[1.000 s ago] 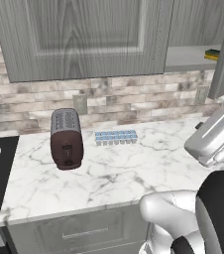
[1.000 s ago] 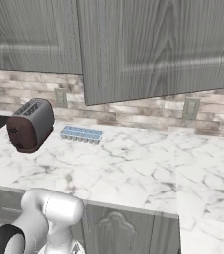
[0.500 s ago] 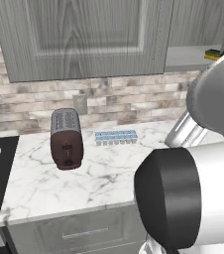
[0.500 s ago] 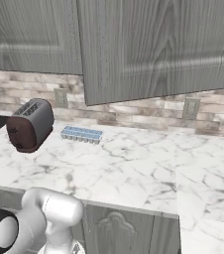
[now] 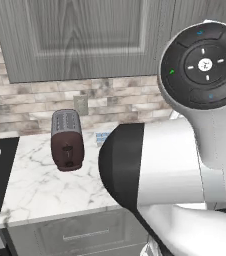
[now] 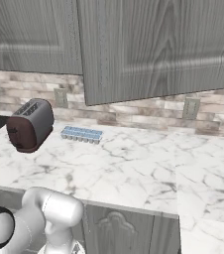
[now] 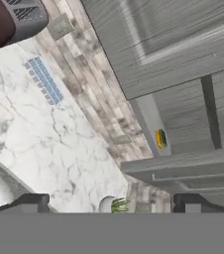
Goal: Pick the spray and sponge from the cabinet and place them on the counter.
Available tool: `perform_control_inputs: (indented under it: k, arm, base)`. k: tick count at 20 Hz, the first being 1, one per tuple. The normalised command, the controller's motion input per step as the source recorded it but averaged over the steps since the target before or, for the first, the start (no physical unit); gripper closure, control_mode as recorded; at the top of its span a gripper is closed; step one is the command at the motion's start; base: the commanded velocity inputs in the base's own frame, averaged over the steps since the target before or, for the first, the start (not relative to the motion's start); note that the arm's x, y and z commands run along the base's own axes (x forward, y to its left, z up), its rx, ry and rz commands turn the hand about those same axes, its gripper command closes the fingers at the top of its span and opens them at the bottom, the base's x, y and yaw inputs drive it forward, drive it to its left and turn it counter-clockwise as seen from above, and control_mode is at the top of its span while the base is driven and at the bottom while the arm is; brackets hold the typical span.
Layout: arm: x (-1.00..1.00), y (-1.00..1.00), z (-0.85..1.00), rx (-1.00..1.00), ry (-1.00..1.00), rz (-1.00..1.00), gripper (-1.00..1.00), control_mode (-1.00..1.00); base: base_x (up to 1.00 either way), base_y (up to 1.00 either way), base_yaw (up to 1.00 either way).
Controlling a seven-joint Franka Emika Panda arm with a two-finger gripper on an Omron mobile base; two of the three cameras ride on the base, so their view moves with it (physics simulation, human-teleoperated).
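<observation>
Cabinet [image 7: 183,59]: grey wood-grain wall unit above the tabletop. In the hand view one door stands ajar at about 4 o'clock, leaving a narrow gap onto the inner shelf. From the right base view the open door hides the shelf, so the opening must be judged from the hand view.
Tabletop [image 6: 134,168]: white marble with grey veins, mostly bare between the toaster and the far right end. There is plenty of room to set things down later.
Toaster [image 6: 29,124]: dark, at 9 o'clock in the right base view, well away from the cabinet gap. It is no obstacle to the reach.
Ice tray [image 6: 82,134]: pale blue, just beside the toaster against the back wall. It should not be taken for the sponge.
Plant [image 7: 115,204]: a small pot with green leaves at 6 o'clock in the hand view, below the open door. The arm should clear it on the way up.
Sponge [image 7: 160,139]: a sliver of yellow and green in the cabinet gap, at about 4 o'clock in the hand view, on the shelf.
Spray: cannot be made out in the gap.
Jaws [image 7: 111,201]: spread wide and empty, the two dark tips near the lower corners.
Step in hand: likely the approach to the open cabinet. Centre the gap between the tips, square the hand to the shelf edge, and pass the door edge without brushing it.
</observation>
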Motion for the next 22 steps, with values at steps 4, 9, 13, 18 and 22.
perform_control_inputs:
  k: [4,9,13,18,22]
  arm:
    - [0.11,0.00,-0.12,-0.25,-0.15,0.00,-1.00,-1.00]
    - [0.31,-0.02,-0.08,-0.20,-0.03,0.00,-1.00,-1.00]
    - [0.52,-0.16,0.00,-0.11,0.06,-0.01,-1.00,-1.00]
    - [0.51,-0.03,0.01,-0.07,0.15,-0.08,-1.00,-1.00]
    - [0.49,0.00,0.05,-0.07,0.19,-0.12,-1.00,-1.00]
  base:
    - [0.00,0.00,0.00]
    - [0.00,0.00,0.00]
    - [0.00,0.00,0.00]
    - [0.00,0.00,0.00]
    - [0.00,0.00,0.00]
